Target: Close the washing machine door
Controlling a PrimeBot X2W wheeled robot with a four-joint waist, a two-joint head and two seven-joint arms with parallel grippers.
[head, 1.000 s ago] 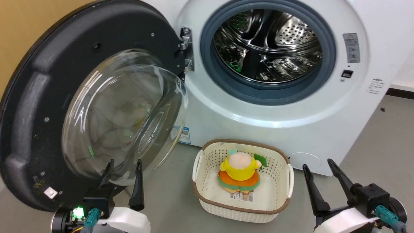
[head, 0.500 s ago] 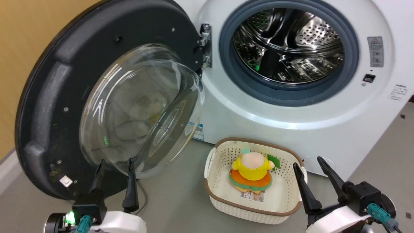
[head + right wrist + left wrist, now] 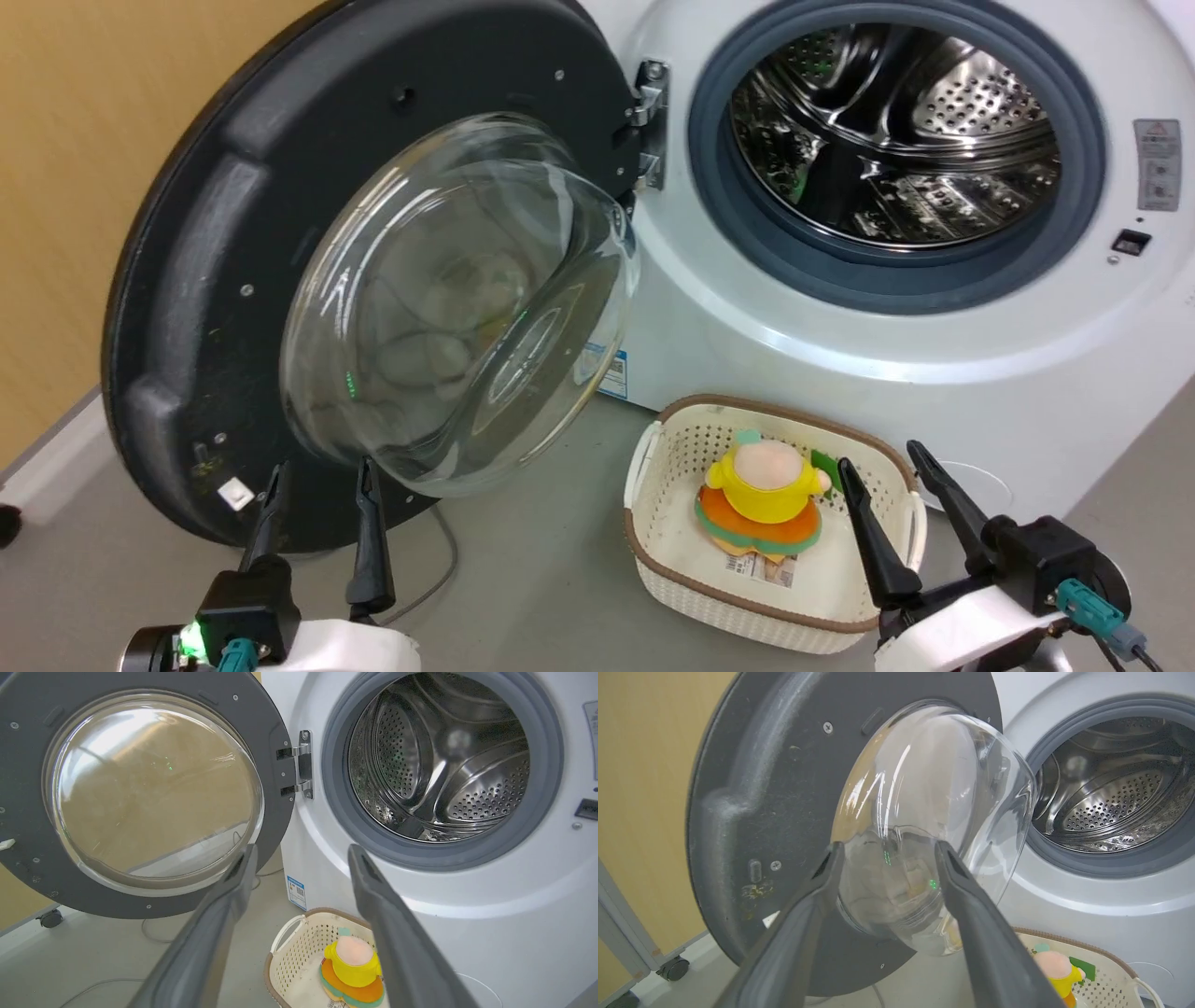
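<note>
One washing machine [image 3: 840, 373], white, front-loading. One washing machine door [image 3: 215, 233], swung wide open to the left on a metal hinge [image 3: 649, 121], matte black inner face toward the head camera. One clear glass bowl window [image 3: 467, 308] bulged out from it. The steel drum [image 3: 896, 140] stood exposed inside one grey gasket [image 3: 896, 280].

One cream basket [image 3: 653, 551] sat on the grey floor [image 3: 523, 579] in front of the machine, holding one plush toy [image 3: 761, 495], yellow over orange and green. A thin cable [image 3: 439, 569] lay on the floor below the door.

Writing: one small blue sticker [image 3: 613, 373] low on the machine's front and one grey warning label [image 3: 1156, 163] right of the drum, print on both too small to read. The toy's white tag [image 3: 761, 567] carried a barcode.

Two grippers. Left gripper [image 3: 320, 465] was low at the left, fingers pointing up at the door's lower edge, jaws parted and holding nothing. In the left wrist view its fingers [image 3: 817, 891] framed the glass bowl; likely short of contact, though depth was hard to judge. Right gripper [image 3: 878, 455] was low at the right, above the basket's right side, fingers angled up and leftward, jaws likewise spread and empty.
</note>
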